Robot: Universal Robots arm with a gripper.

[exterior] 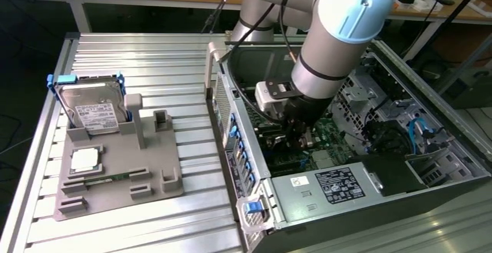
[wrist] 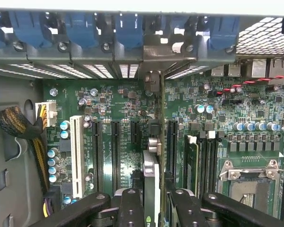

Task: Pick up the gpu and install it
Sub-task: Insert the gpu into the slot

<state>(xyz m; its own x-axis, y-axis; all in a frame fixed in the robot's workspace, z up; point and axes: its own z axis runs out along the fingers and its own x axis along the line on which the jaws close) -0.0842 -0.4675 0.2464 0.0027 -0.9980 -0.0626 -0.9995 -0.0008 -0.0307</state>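
Inside case [exterior: 323, 166], above motherboard [wrist: 113, 113]: tool [wrist: 154, 201] clenched on gpu [wrist: 151, 175], edge-down over slot [wrist: 154, 142]. Install step underway. Next move needs card-slot alignment, bracket toward rear wall.

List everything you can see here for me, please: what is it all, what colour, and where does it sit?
computer case: one, black and grey, open, on the exterior view's right
motherboard: one, green, inside the case
gpu: one, dark with a silvery end, edge-on between the gripper's fingers, over the motherboard's slots
hard drive: one, silver with a white label, blue frame, standing in the grey holder on the exterior view's left
grey holder: one, on the slatted metal table
memory stick: one, green, lying in the holder
slatted metal table: one, silver
robot arm: one, grey with light-blue caps, reaching into the case
gripper: one, black, closed on the gpu
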